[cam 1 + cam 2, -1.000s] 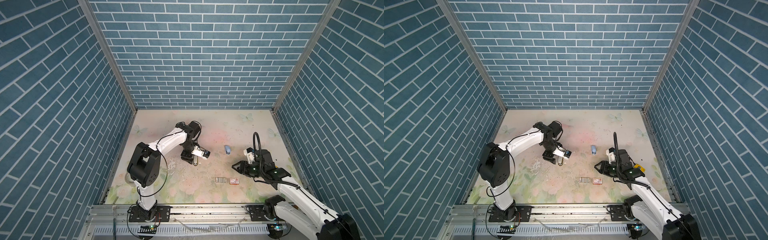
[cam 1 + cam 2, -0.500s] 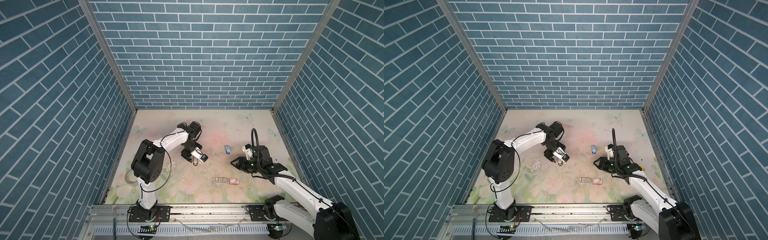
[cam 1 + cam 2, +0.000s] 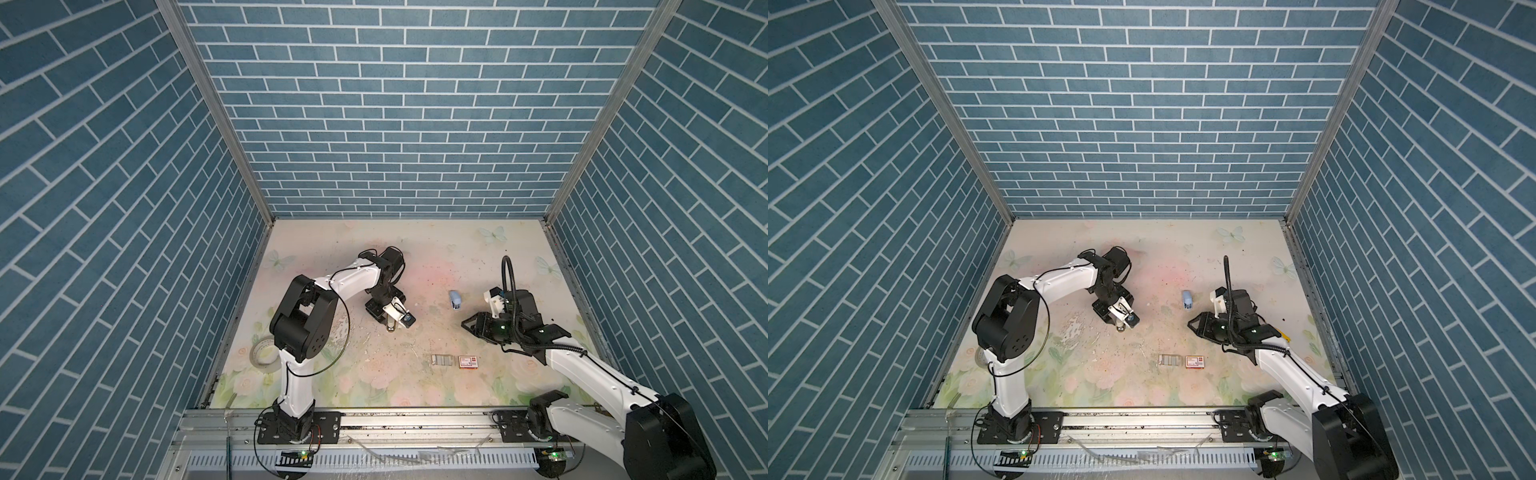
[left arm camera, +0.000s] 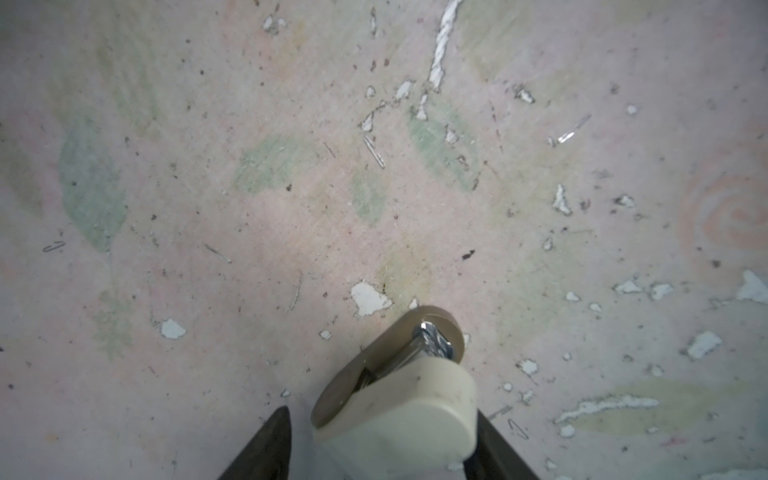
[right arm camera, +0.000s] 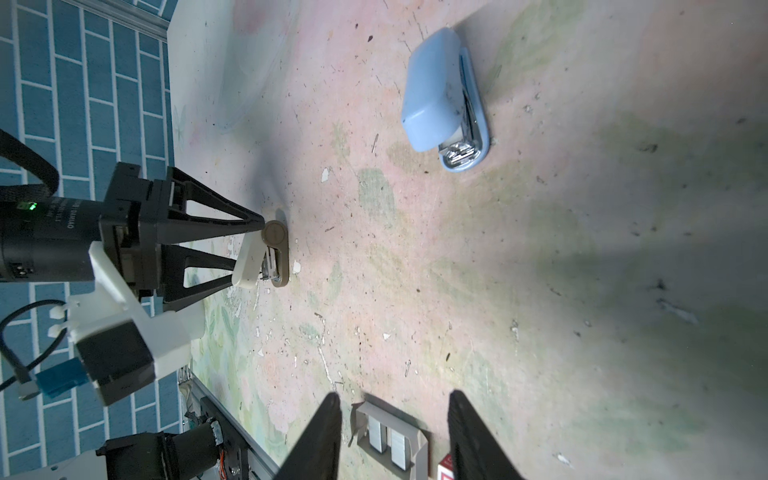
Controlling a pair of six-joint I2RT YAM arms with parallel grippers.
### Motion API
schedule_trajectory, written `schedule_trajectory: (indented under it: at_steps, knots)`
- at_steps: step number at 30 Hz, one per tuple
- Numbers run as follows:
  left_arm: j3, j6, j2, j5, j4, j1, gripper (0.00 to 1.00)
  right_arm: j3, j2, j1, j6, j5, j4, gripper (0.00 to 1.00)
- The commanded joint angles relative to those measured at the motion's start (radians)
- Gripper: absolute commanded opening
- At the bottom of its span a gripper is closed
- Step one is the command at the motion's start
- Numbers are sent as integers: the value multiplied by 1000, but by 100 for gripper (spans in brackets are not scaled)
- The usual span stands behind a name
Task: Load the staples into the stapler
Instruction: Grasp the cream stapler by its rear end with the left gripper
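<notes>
Nearest the front rail, the staples (image 3: pixel 442 360) lie in their pale open tray on the floral mat (image 3: pixel 478 266). A red-and-white box (image 3: pixel 468 362) sits just beside them, and a tape roll (image 3: pixel 266 353) lies by the left arm's base. Farther in, the right gripper (image 3: pixel 465 326) hangs above the mat, well apart from the tray — its fingers (image 5: pixel 320 440) are spread with nothing between them. Across from it, the left gripper (image 5: pixel 248 249) points down and straddles a cream stapler (image 4: pixel 399 411) whose brown base touches the mat. One finger seems to stand slightly off it, so the fingers do not pinch it yet. Farthest back lies a blue stapler (image 3: pixel 455 300) — apart from both grippers.
</notes>
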Motion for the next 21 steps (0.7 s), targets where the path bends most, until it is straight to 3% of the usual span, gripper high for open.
schedule_trajectory:
  at_steps: [1,5,12,14,17,21]
  knots:
    - [-33,-10,6,-10,17,-7,57,5,2,-6,12,14,16,42]
    - [-59,-38,-1,-28,42,-10,47,5,2,-7,13,14,17,40]
    - [-62,-139,-25,-31,20,-18,38,7,2,-7,9,20,21,39]
    - [-59,-184,-33,-28,0,-20,40,10,10,-7,6,21,28,40]
    - [-71,-243,-51,-24,-14,-22,55,15,28,-8,0,15,43,40]
    - [-89,-318,-78,-1,-15,-27,60,20,59,-9,-4,6,63,41]
